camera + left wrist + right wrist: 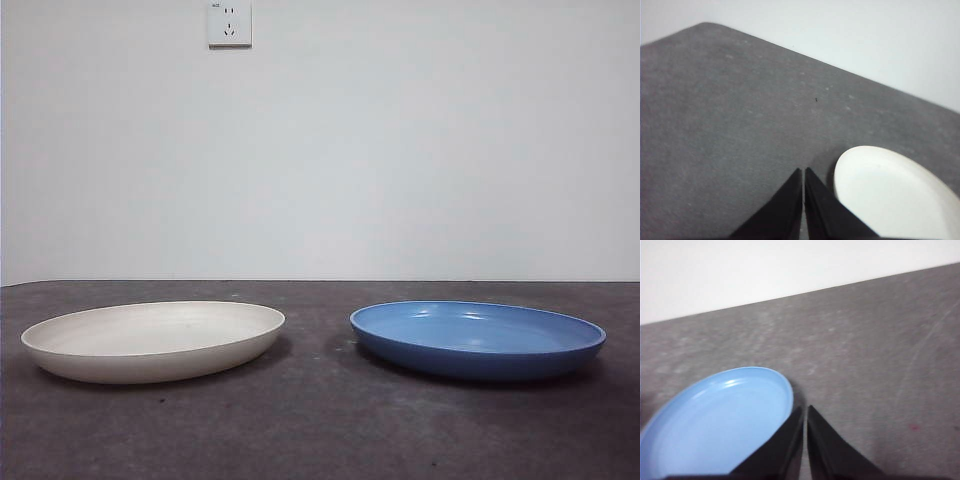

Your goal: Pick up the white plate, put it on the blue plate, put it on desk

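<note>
We note left gripper (803,172) jaws pressed together beside the white plate (153,340); right gripper (805,411) likewise beside the blue plate (478,338). Both plates empty, apart on the desk (320,430).

White plate (153,341) left, blue plate (478,339) right, apart on desk (320,430).

A plain white wall (400,150) rises behind the dark mottled table (320,430), with a white power socket (229,23) high on it.
</note>
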`<state>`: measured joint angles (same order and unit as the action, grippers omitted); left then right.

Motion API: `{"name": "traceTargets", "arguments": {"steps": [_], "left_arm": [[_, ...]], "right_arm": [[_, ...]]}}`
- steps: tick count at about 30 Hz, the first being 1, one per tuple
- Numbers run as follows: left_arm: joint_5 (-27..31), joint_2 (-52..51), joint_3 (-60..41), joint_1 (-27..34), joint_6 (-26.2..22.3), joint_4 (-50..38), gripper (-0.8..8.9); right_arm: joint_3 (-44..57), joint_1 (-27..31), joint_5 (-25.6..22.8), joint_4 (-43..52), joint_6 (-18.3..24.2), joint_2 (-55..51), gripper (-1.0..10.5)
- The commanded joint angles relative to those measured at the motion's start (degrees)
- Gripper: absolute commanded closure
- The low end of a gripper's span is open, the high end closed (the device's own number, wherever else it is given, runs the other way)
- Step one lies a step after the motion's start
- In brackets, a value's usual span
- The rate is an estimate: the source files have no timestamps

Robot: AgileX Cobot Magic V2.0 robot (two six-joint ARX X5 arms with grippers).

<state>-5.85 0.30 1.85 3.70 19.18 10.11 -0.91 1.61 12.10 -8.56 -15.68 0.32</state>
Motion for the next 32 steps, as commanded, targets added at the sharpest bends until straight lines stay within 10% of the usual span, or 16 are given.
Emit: {"name": "traceTargets", "arguments": {"steps": [1,18,32], "left_arm": [[0.0,-0.1,-0.9,0.0,6.2,0.8,8.04],[-4.3,3.2,13.7,0.0,7.9,10.0,8.04],[-13.8,22.6,34.9,0.0,-7.1,23.4,8.04]], "right_arm": [[-0.1,0.0,0.3,0.9,-4.9,-0.1,9.4],[-16.6,0.0,-1.5,-6.2,-6.3,1.0,9.4],[-41.2,0.0,3.7,-28.4,6.3,21.3,9.4]]}}
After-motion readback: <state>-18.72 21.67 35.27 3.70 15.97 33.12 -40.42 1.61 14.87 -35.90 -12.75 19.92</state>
